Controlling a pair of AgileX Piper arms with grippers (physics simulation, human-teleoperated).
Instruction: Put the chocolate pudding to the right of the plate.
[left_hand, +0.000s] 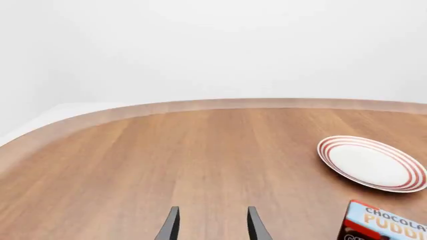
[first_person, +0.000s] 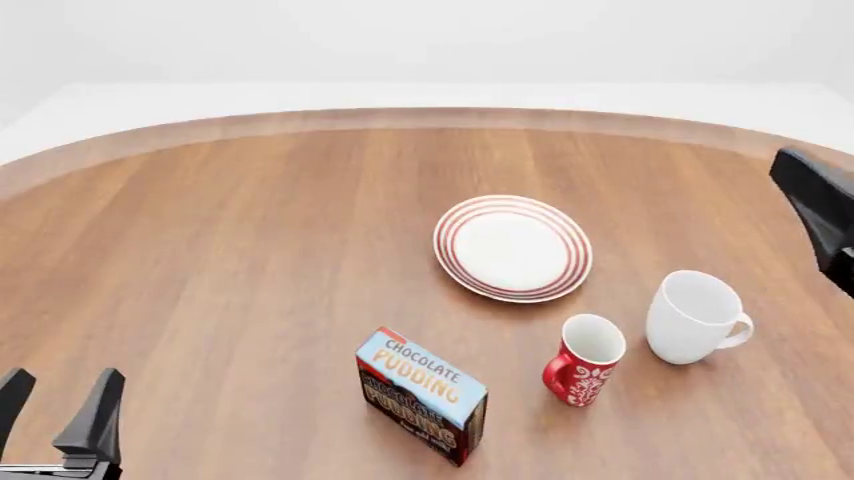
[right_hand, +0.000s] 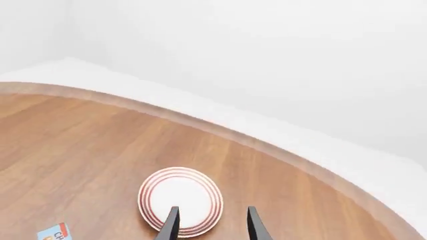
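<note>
while both pincers hang open and empty, the chocolate pudding (first_person: 422, 396) stands on the tabletop (first_person: 240, 260) at seven o'clock from the plate (first_person: 513, 247). left pincer (first_person: 56, 412) sits well apart at the near-left corner — right pincer (right_hand: 211, 224) points toward the plate.

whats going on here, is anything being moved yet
Not yet. Nothing is held: the left pincer sits open at the near left of the table, and the right pincer is open well right of the plate. The chocolate pudding stands untouched nearer the arms than the plate and a little left of it. A red mug and a white mug stand near the plate's right side.
</note>
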